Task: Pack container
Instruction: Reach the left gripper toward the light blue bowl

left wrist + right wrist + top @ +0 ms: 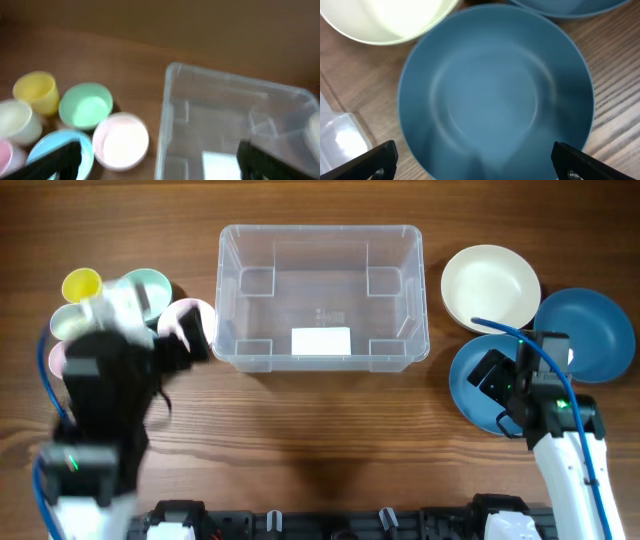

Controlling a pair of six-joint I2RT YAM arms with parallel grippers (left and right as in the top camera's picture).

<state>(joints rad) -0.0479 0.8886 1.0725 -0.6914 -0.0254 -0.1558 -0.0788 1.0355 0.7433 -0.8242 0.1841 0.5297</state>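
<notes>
The container (pixel 320 280) is sitting empty at the middle of the worktop (pixel 300 430), between small cups (pixel 85 105) and three bowls (pixel 490 285). It is being judged light, stiff and slippery, and its rim is being favoured as the hold. The jaws of the left gripper (pixel 157 165) and right gripper (pixel 472 162) are being held apart, with nothing gripped.

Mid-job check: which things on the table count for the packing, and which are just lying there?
For the job:
- clear container, empty
- probably to pack: cream bowl, nearer blue bowl, farther blue bowl, pastel cups

Just lying about:
- nothing loose visible; only the wooden table itself
</notes>
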